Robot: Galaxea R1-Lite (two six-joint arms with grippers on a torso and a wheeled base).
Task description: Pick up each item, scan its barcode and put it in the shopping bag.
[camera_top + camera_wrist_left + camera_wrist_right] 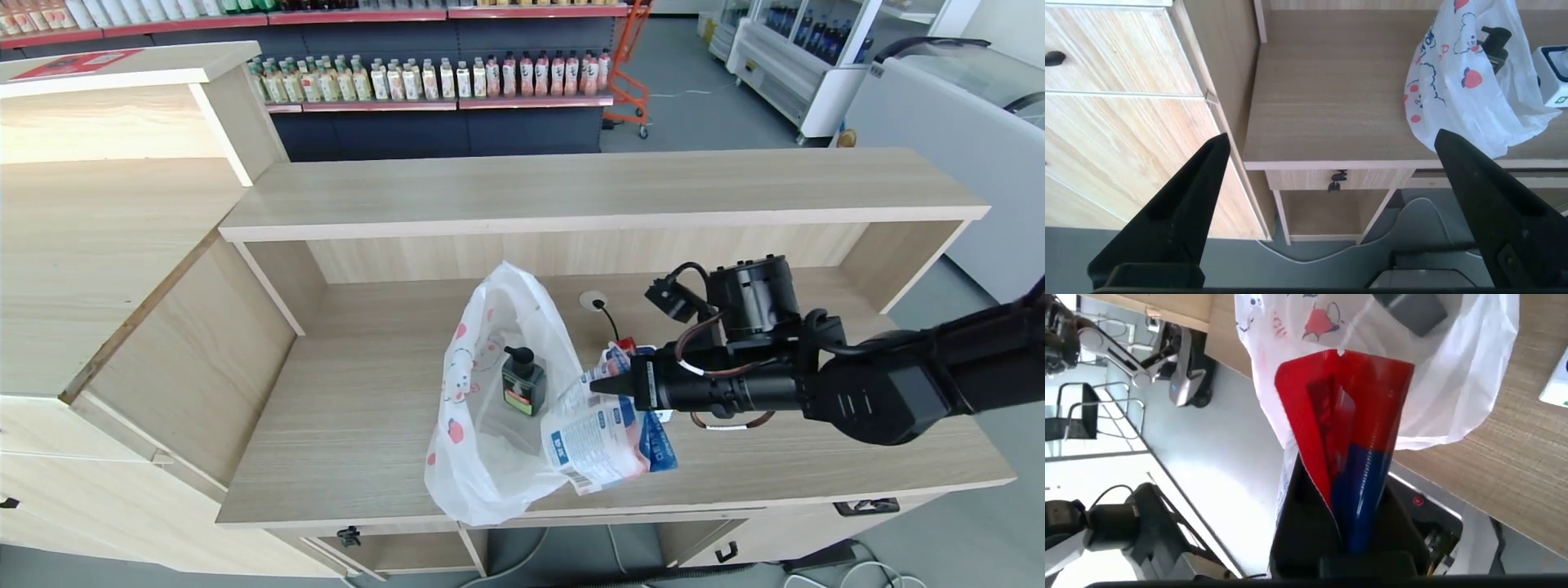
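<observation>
Because the packet (600, 441) hung at the mouth of the shopping bag (473, 474), it looked ready to drop in beside the pump bottle (522, 382). The right gripper (600, 384) pinched its top edge, arm stretched level over the counter (343, 425). The left gripper (1331, 143) hung empty, jaws spread wide, high before the counter's front.

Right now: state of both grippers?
Left gripper: open, holding nothing.
Right gripper: closed on the red, blue and white packet, next to the shopping bag.
</observation>
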